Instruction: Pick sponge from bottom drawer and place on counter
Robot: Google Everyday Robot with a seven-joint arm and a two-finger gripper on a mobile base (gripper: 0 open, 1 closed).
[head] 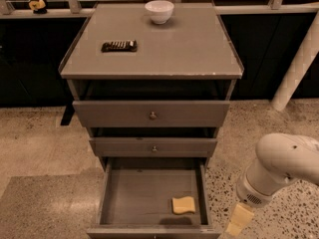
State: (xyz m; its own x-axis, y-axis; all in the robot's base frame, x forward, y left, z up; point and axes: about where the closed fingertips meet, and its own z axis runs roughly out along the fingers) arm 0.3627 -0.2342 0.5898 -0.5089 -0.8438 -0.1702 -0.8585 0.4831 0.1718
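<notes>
Hovering end effector (238,221) over speckled floor (286,133)

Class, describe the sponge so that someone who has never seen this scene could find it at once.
Start at the grey cabinet with three drawers; its bottom drawer is pulled open, the gripper hanging outside to its right. On the drawer's floor, near the front right corner, lies the sponge. It is the only thing inside: small, pale yellow, wavy-edged.

A white bowl (159,11) sits at 12 o'clock, a dark flat bar (119,46) at 11, the gripper (239,220) low at 5 o'clock.
</notes>
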